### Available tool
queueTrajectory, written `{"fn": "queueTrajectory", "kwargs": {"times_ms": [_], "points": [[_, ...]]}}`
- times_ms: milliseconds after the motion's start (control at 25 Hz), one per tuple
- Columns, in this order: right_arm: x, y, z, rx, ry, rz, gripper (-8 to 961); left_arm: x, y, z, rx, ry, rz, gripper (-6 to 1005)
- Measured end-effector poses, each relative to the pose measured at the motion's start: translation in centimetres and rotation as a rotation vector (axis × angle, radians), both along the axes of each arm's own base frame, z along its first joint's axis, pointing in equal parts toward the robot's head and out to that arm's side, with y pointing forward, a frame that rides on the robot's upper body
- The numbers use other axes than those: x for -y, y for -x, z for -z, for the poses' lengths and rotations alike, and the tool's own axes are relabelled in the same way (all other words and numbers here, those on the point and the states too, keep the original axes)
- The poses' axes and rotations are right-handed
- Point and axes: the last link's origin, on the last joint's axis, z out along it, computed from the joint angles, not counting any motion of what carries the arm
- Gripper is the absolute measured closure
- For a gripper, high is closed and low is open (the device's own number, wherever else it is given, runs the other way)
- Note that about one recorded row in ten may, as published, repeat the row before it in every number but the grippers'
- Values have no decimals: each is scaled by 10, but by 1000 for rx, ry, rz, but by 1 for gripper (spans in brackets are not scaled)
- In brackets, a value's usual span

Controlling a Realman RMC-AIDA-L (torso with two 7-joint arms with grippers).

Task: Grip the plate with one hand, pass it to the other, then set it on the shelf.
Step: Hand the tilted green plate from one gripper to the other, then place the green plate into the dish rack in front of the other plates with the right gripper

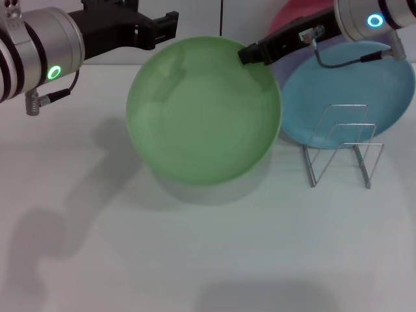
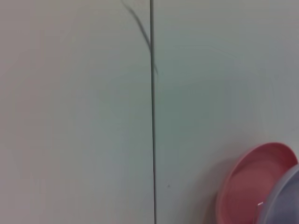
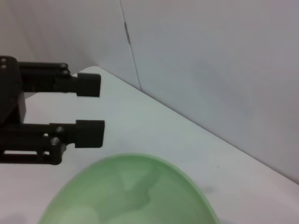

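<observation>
The light green plate (image 1: pixel 201 114) hangs tilted above the table, its face toward me; it also shows in the right wrist view (image 3: pixel 126 191). My right gripper (image 1: pixel 250 55), slim and black with a thin cable, is shut on the plate's upper right rim. My left gripper (image 1: pixel 166 25), black with a green light on its wrist, is open just off the plate's upper left rim and does not touch it. In the right wrist view the left gripper (image 3: pixel 96 107) has its two fingers apart and empty. The silver wire shelf (image 1: pixel 341 146) stands on the table to the plate's right.
A light blue plate (image 1: pixel 364 97) leans behind the wire shelf. A pink plate (image 1: pixel 292 16) and a lavender plate (image 2: pixel 285 196) stand farther back by the wall; the pink plate (image 2: pixel 252 182) also shows in the left wrist view. The white table (image 1: pixel 195 260) stretches toward me.
</observation>
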Motion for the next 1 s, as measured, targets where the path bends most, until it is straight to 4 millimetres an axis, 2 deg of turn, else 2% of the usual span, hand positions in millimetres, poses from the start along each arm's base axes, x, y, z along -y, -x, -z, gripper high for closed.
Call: {"fn": "queueTrajectory", "kwargs": {"times_ms": [160,360,440,480,600,680,720,880,1000], "points": [[2,-5,-4,4,-8,3,906,3,-2,-4,4,-17,12,309],[4,-8,-13,54,-34,-15,924,4,0,-12,15,-72,22,186],[6,-9,-23,91,-59,-38,928,4,3,-17,21,-105,29,186],[9,-8,-34,134,-93,-74,928,6,10,-26,34,-184,41,186],[13,-7,-46,182,-132,-115,927,7,11,-27,39,-200,44,186],[20,0,-66,249,-200,-205,927,11,23,-31,76,-295,48,186],[20,0,-66,249,-200,-205,927,11,25,-31,80,-306,48,186],[36,12,-88,385,-271,-402,927,12,44,-19,117,-393,41,186],[43,18,-95,435,-293,-476,926,13,51,-14,121,-408,35,186]]}}
